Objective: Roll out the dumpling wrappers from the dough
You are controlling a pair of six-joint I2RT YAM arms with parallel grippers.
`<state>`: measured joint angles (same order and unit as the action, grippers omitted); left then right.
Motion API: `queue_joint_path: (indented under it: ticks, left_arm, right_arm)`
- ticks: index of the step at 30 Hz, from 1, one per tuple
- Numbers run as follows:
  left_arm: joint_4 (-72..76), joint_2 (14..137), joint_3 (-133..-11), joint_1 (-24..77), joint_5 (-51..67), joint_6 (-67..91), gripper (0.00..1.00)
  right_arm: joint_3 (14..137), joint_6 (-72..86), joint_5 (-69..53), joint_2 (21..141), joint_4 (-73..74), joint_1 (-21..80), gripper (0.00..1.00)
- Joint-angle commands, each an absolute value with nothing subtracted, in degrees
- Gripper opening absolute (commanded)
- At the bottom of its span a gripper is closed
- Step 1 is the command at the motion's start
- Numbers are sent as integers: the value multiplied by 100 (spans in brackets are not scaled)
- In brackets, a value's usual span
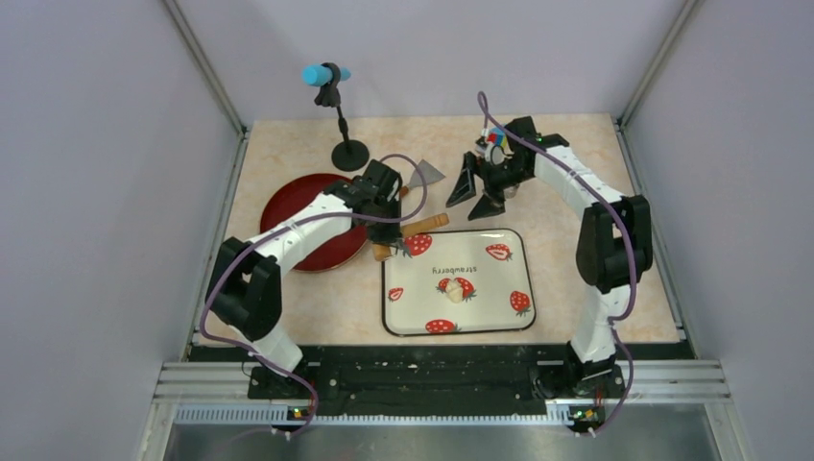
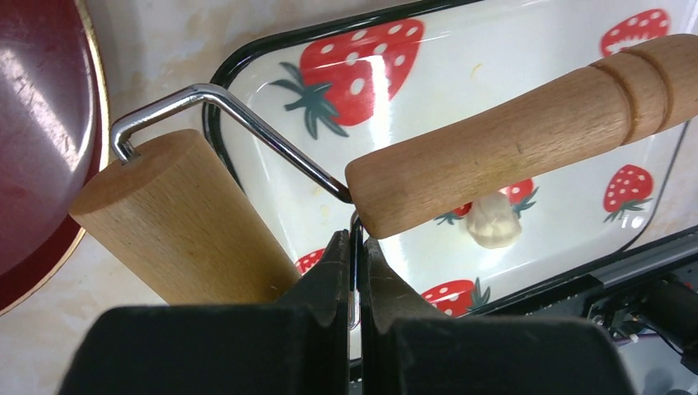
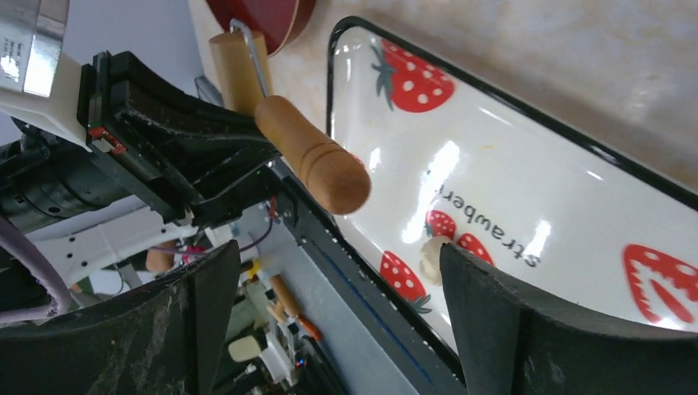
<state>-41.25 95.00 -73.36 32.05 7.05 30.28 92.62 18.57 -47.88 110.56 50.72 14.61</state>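
Observation:
The dough is a small pale lump [image 1: 451,286] near the middle of the strawberry tray [image 1: 499,307]. It also shows in the left wrist view [image 2: 494,222] and the right wrist view [image 3: 430,257]. My left gripper [image 1: 386,229] is shut on the chrome wire frame [image 2: 272,140] of the wooden rolling pin [image 1: 425,224] at the tray's far left corner. The roller [image 2: 181,218] hangs left of the jaws and the handle [image 2: 527,136] points right over the tray. My right gripper [image 1: 477,192] is open and empty, raised behind the tray. No dumpling wrappers are in view.
A dark red plate [image 1: 302,216] lies left of the tray, under my left arm. A black stand [image 1: 347,149] with a blue top is at the back. A grey metal scraper [image 1: 425,173] lies behind the rolling pin. Walls enclose the table on three sides.

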Motion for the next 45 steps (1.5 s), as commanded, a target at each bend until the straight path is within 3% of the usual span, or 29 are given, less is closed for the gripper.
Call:
queue_joint_path:
  ticks: [1, 12, 17, 31, 37, 45]
  left_arm:
    - [-3473, 9121, -7412, 3307, 976, 3169, 0]
    - [-3253, 9392, -7629, 3545, 1222, 3332, 0]
    - [-3208, 9457, -7681, 3562, 1241, 3402, 0]
    - [-3077, 9566, -7711, 3564, 1437, 3598, 0]
    - [-2994, 9550, -7618, 3564, 1485, 3681, 0]
    - [-2916, 9585, -7545, 3560, 1515, 3728, 0]
  right_arm:
    - [9282, 2018, -5277, 11241, 4788, 1751, 87]
    - [9097, 1995, -5819, 11554, 4772, 1870, 82]
    - [8978, 2227, -6011, 11597, 4583, 1916, 74]
    - [9113, 2578, -5294, 11421, 4134, 2124, 64]
    - [8747, 3202, -5388, 11149, 3258, 2127, 62]
    - [8662, 3294, -5538, 11110, 3212, 2156, 58]
